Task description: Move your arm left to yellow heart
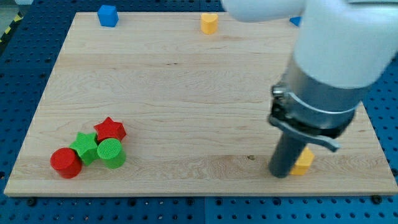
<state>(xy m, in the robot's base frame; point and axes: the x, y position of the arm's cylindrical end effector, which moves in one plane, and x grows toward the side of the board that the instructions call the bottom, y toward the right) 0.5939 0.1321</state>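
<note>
A yellow heart block sits near the view's top edge of the wooden board, a little right of centre. My tip rests on the board at the view's lower right, far below and to the right of the heart. A second yellow block, shape unclear, lies right against the tip's right side, partly hidden by the rod.
A blue block sits at the top left. A red star, green star, green cylinder and red cylinder cluster at the lower left. Another blue block peeks out behind the arm at the top right.
</note>
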